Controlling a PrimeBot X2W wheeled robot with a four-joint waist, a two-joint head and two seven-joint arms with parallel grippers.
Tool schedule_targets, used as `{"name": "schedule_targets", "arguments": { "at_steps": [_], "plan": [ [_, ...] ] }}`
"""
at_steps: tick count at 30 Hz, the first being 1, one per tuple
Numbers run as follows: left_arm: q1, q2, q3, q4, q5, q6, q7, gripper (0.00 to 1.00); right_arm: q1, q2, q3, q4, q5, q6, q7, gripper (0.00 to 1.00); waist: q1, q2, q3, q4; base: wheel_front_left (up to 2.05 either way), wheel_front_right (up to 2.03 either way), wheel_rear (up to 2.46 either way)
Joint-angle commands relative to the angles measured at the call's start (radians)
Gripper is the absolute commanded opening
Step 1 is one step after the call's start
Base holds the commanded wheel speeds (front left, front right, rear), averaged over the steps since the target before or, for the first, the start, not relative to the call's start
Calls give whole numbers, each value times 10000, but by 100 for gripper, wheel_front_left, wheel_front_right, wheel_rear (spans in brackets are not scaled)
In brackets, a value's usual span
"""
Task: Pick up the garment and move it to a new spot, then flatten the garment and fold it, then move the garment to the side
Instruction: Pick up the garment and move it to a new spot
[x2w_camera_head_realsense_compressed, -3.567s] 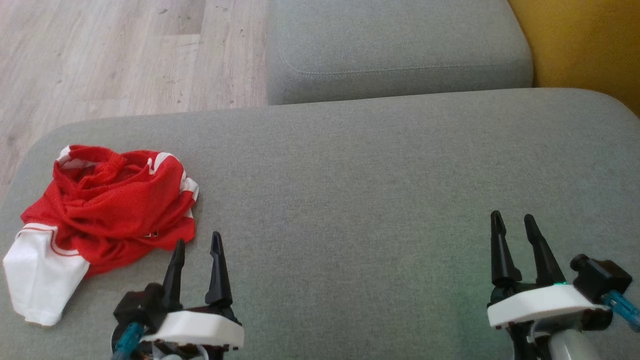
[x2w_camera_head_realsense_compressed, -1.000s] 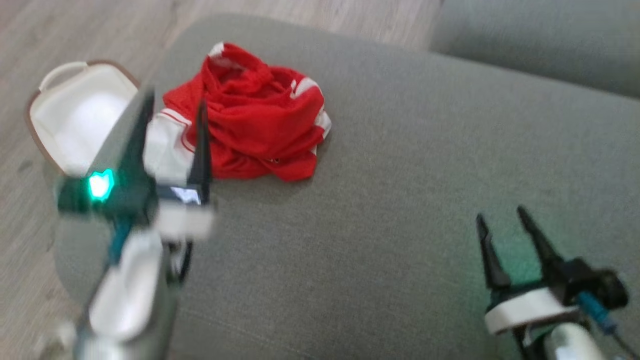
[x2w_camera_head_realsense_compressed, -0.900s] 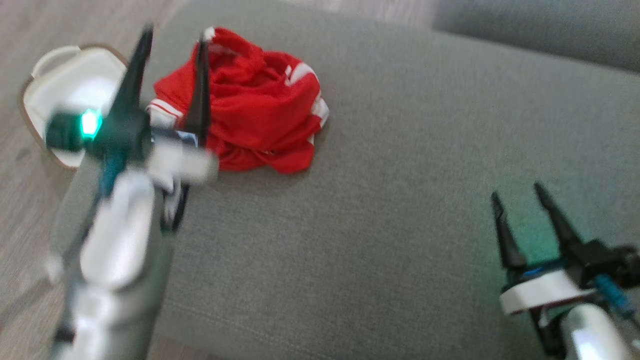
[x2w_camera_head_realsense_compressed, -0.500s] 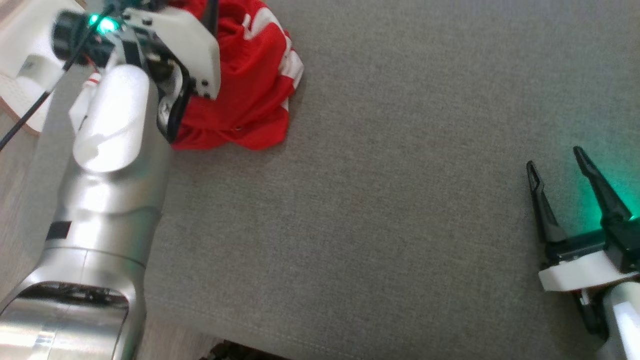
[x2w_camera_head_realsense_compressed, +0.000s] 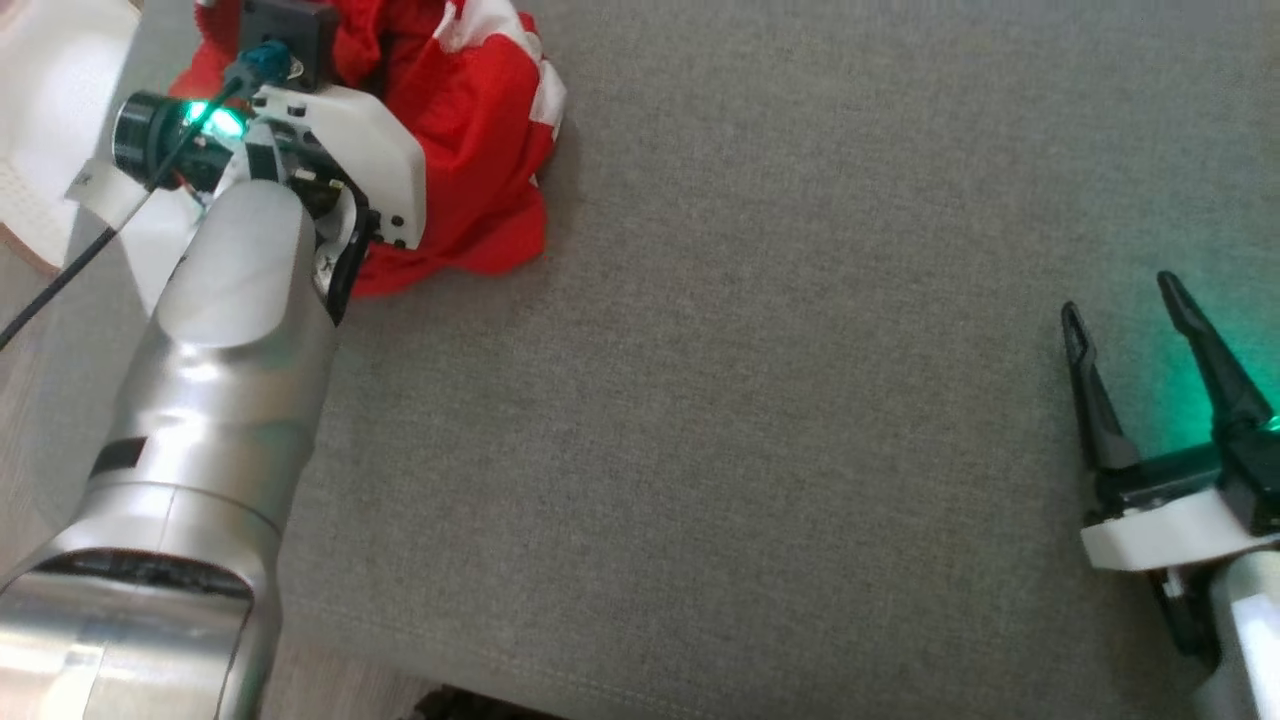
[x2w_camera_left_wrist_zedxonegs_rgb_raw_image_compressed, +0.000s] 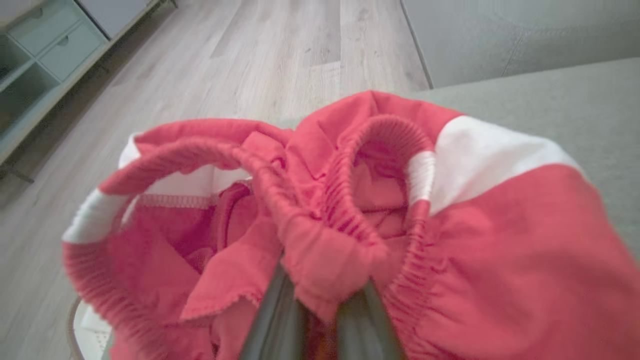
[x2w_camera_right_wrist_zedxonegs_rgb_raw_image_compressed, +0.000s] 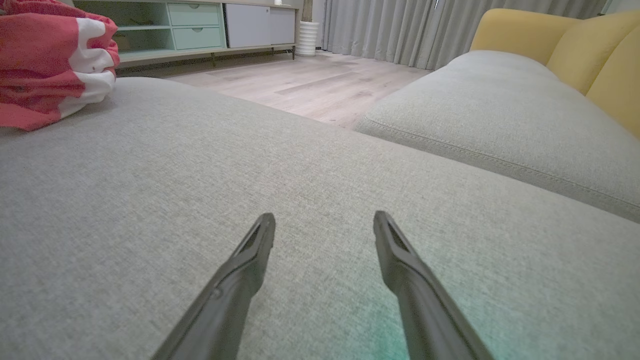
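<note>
red garment (x2w_camera_head_realsense_compressed: 470, 120) on grey cushion (x2w_camera_head_realsense_compressed: 750, 400); wood floor (x2w_camera_right_wrist_zedxonegs_rgb_raw_image_compressed: 310, 85), curtains (x2w_camera_right_wrist_zedxonegs_rgb_raw_image_compressed: 380, 30) beyond

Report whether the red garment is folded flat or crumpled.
Crumpled: the garment sits in a bunched heap on the cushion, waistband gathered in loops.

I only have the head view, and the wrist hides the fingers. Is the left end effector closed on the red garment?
Observer: Yes. The left wrist view shows the left end effector shut on a bunched red fold of the garment, beside its elastic waistband.
Operator: What lies ahead of the other arm?
Observer: Past the open right end effector, bare grey cushion, then a second grey cushion with yellow upholstery behind.
</note>
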Motion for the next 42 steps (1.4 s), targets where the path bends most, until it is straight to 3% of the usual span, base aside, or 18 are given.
{"name": "schedule_targets", "arguments": {
  "at_steps": [1,9,18,19,27,32,37,42],
  "plan": [
    [-608,577,10,-226,98,-61,-340,0,16,106,272,-83,105,65,-24,100,-1,0,-541,-6,0,0,0],
    [-1330,883,-503,-702,19,-216,-1046,0,111,1254,470,417,185,65,-24,100,-1,0,-2453,-662,0,0,0],
    [-1745,1071,-2243,-2379,-1047,-244,-372,0,465,2284,556,1002,911,65,-24,100,-1,0,-3803,-2297,0,0,0],
    [-1745,1071,-2243,-2379,-1047,-244,-372,0,465,2284,556,1002,911,65,-24,100,-1,0,-3803,-2297,0,0,0],
    [-1416,1300,-3403,-4000,-2473,-246,114,0,274,2482,1014,1208,1374,65,-24,100,-1,0,-3876,-4222,0,0,0],
    [-550,699,-4073,-4282,-2994,-246,-193,0,123,2507,1207,1190,1443,65,-24,100,-1,0,-3502,-5351,0,0,0],
    [844,249,-4852,-3744,-3151,-246,-681,0,22,2510,1411,1228,1746,65,-24,100,-1,0,-3201,-5980,0,0,0],
    [2326,-61,-5322,-2950,-3288,-139,-1623,0,43,2511,1388,1272,1816,65,-24,100,-1,0,-3018,-6129,0,0,0]
  ]
}}
